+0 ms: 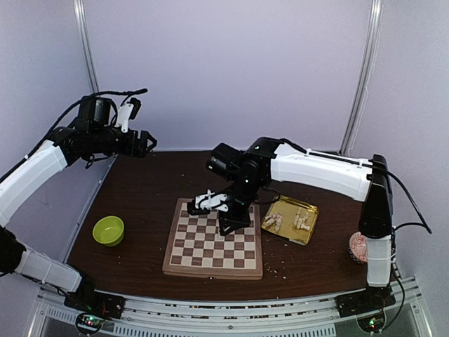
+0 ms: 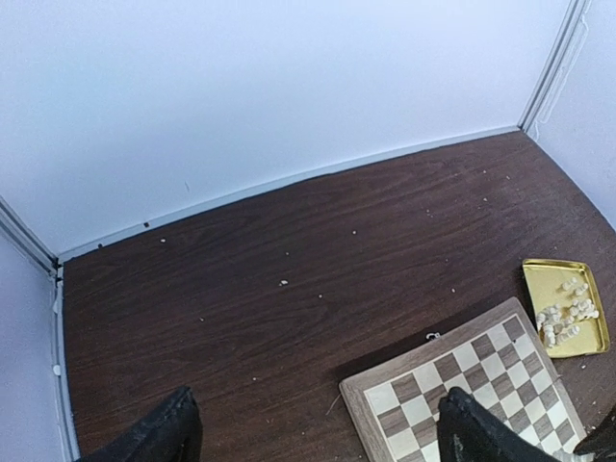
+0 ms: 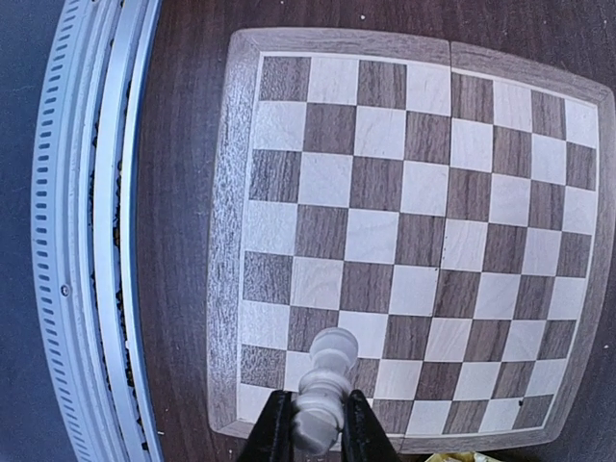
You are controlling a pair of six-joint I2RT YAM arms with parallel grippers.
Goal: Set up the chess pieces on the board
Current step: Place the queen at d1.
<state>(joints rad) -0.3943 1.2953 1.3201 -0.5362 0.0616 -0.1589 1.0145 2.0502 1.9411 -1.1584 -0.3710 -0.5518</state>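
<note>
The dark wooden table [image 1: 140,189] carries everything. The right arm reaches across it from the right side, and the right gripper [image 1: 235,223] hangs over the middle of the board [image 1: 212,242]. The left arm is raised well off to the left, with the left gripper [image 1: 149,142] high above the table's far left corner, well apart from the board. In the left wrist view its fingers [image 2: 168,433] stand wide apart with nothing between them.

The board lies flat in the middle of the table. Just beside its right edge sits a shiny gold tray [image 1: 291,205] that holds the loose chess pieces [image 1: 280,221] in two small heaps, lying on their sides. A green bowl [image 1: 109,230] stands near the board's left side, apart from it.

In the right wrist view the right gripper [image 3: 318,428] is clamped on one white piece [image 3: 327,371], gripping its lower end. The piece points out over the checkered squares. Pale crumbs [image 2: 283,282] dot the bare wood.
</note>
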